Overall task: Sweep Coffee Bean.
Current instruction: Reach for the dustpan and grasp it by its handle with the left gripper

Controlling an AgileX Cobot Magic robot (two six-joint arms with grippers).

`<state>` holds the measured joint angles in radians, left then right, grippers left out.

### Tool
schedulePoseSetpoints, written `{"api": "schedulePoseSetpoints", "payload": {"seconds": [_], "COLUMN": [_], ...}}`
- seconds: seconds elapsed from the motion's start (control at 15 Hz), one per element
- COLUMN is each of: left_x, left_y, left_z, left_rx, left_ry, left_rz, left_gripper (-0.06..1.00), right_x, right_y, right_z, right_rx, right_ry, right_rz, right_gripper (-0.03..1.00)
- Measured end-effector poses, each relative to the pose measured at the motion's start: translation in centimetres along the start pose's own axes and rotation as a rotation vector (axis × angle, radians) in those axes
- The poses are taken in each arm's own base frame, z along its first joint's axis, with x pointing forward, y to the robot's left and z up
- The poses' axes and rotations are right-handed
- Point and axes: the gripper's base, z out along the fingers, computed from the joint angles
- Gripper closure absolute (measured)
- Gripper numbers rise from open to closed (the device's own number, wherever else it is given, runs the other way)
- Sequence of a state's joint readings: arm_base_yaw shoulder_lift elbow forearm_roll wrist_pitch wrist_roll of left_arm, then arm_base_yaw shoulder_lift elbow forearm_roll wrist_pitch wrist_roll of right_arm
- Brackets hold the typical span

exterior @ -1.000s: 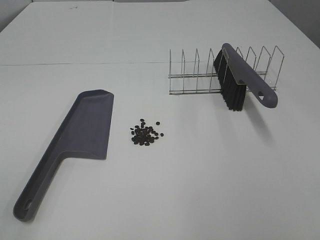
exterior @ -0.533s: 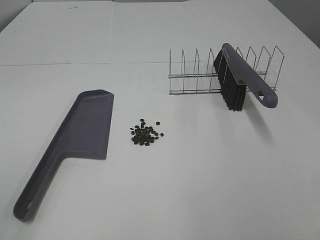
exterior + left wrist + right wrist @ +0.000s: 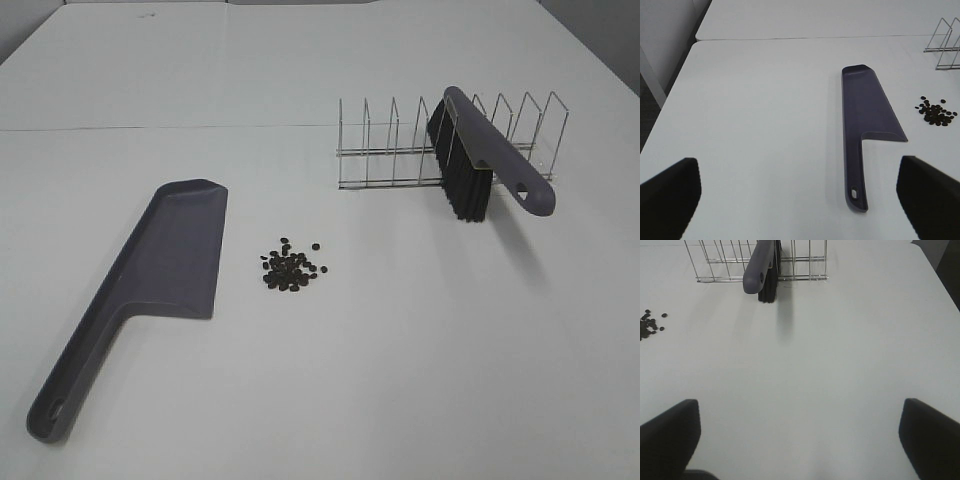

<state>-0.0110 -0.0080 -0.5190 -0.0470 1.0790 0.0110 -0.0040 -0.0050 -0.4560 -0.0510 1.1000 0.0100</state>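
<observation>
One dustpan point(image 3: 170, 250), one brush point(image 3: 497, 158), one rack point(image 3: 390, 152), few dozen coffee bean point(image 3: 290, 268); left hand point(image 3: 800, 192), right hand point(image 3: 800, 435) spread, empty.

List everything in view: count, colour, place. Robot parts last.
Long-handled grey-purple plastic dustpan: one, lying flat on the left of the table, handle towards the camera.
Small oval coffee beans: one loose pile of a few dozen, dark brown, just right of the dustpan, not touching it.
Thin metal wire rack: one, silver, far right of the table.
Hand brush: one, grey-purple handle with black bristles, propped in the rack, bristles down.
Flat table: one, white, under everything.
Left gripper: one, black fingers, open, near the dustpan handle.
Right gripper: one, black fingers, open, facing the brush.
</observation>
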Motion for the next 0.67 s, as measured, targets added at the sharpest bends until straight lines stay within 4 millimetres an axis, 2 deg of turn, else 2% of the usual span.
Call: {"api": "schedulePoseSetpoints", "payload": {"seconds": [0.67], "left_x": [-0.06], "left_y": [0.0], "left_z": [0.11], "left_rx": [0.0], "left_ry": [0.008], "left_rz": [-0.003], "left_gripper": [-0.05], "right_x": [0.0], "right_y": [0.0], "right_z": [0.0], "right_rx": [0.0], "right_ry": [0.0], "right_rz": [0.0], "right_gripper": [-0.02]}}
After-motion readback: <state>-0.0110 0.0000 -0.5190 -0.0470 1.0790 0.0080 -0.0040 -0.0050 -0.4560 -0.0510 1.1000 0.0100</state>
